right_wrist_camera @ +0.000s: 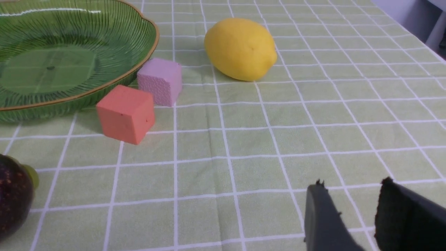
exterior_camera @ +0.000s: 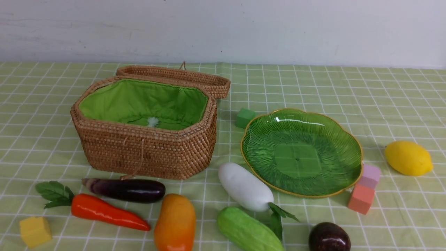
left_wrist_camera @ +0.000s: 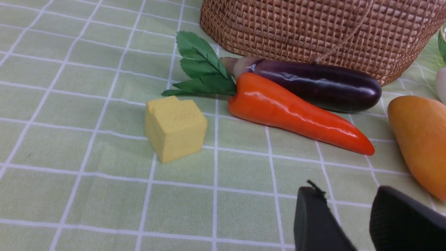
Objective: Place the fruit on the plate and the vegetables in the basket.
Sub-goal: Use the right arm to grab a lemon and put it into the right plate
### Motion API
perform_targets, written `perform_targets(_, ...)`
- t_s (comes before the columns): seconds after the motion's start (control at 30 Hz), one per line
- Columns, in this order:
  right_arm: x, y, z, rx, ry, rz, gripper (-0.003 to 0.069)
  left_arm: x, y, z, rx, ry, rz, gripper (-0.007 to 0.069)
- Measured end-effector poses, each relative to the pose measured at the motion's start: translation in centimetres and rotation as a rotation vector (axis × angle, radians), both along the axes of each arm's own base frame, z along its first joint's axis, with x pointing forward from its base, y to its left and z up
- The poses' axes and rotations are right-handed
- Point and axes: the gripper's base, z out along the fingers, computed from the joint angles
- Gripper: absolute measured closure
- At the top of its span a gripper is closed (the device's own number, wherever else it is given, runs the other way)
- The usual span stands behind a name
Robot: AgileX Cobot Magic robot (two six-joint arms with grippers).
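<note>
The left claw [left_wrist_camera: 352, 226] and the right claw [right_wrist_camera: 359, 226] both hang loose, holding nothing. The lemon [exterior_camera: 408, 158] lies near the plate [exterior_camera: 301, 153].

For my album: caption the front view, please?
Open wicker basket and empty green glass plate among toy fruit and vegetables.

This looks like a staged test set-up rather than a home: a surface [exterior_camera: 383, 104] under a pale green checked cloth [exterior_camera: 35, 104], a bare white wall [exterior_camera: 278, 28] along the frame's top, a toy lemon [exterior_camera: 408, 158] and an orange foam cube [exterior_camera: 361, 198] at right.
</note>
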Motion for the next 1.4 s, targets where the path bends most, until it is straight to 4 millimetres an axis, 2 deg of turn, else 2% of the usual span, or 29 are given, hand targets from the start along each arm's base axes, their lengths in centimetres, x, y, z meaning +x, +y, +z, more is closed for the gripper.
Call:
perform_targets(0.13, 0.3, 0.0, 0.9, -0.019, -0.125, 0.002, 0.0417, 0.0, 0.0, 0.0, 0.000, 0.000, 0.000, 0.0386)
perform_targets(0.27, 0.3, 0.0, 3.5, 0.005, -0.416, 0.002, 0.0417, 0.0, 0.0, 0.0, 0.000, 0.000, 0.000, 0.0386)
perform_targets(0.47, -0.3, 0.1, 5.9, 0.017, -0.695, 0.018, 0.0417, 0.0, 0.0, 0.0, 0.000, 0.000, 0.000, 0.0386)
perform_targets(0.7, -1.3, 0.3, 7.9, 0.179, -0.961, 0.071, 0.0417, 0.0, 0.0, 0.0, 0.000, 0.000, 0.000, 0.0386)
perform_targets(0.77, -1.5, 0.4, 8.5, 0.208, -0.983, 0.080, 0.0417, 0.0, 0.0, 0.0, 0.000, 0.000, 0.000, 0.0386)
perform_targets(0.83, -2.1, 0.5, 10.5, 0.219, -1.015, 0.089, 0.0417, 0.0, 0.0, 0.0, 0.000, 0.000, 0.000, 0.0386)
perform_targets(0.93, -4.0, 0.8, 15.8, 0.218, -1.075, 0.104, 0.0417, 0.0, 0.0, 0.0, 0.000, 0.000, 0.000, 0.0386)
perform_targets(0.97, -4.4, 0.9, 17.0, 0.224, -1.078, 0.105, 0.0417, 0.0, 0.0, 0.0, 0.000, 0.000, 0.000, 0.0386)
perform_targets(1.0, -5.0, 1.0, 19.2, 0.237, -1.074, 0.107, 0.0417, 0.0, 0.0, 0.0, 0.000, 0.000, 0.000, 0.0386)
perform_targets(1.1, -5.4, 1.0, 23.7, 0.270, -1.029, 0.100, 0.0417, 0.0, 0.0, 0.0, 0.000, 0.000, 0.000, 0.0386)
perform_targets(1.17, -4.3, 0.8, 26.9, 0.291, -0.956, 0.082, 0.0417, 0.0, 0.0, 0.0, 0.000, 0.000, 0.000, 0.0386)
perform_targets(1.2, -3.3, 0.6, 27.8, 0.300, -0.915, 0.071, 0.0417, 0.0, 0.0, 0.0, 0.000, 0.000, 0.000, 0.0386)
perform_targets(1.23, -2.7, 0.5, 28.2, 0.301, -0.891, 0.065, 0.0417, 0.0, 0.0, 0.0, 0.000, 0.000, 0.000, 0.0386)
perform_targets(1.27, -1.2, 0.3, 28.8, 0.294, -0.836, 0.050, 0.0417, 0.0, 0.0, 0.0, 0.000, 0.000, 0.000, 0.0386)
perform_targets(1.4, 3.2, -0.6, 28.2, 0.246, -0.677, 0.008, 0.0417, 0.0, 0.0, 0.0, 0.000, 0.000, 0.000, 0.0386)
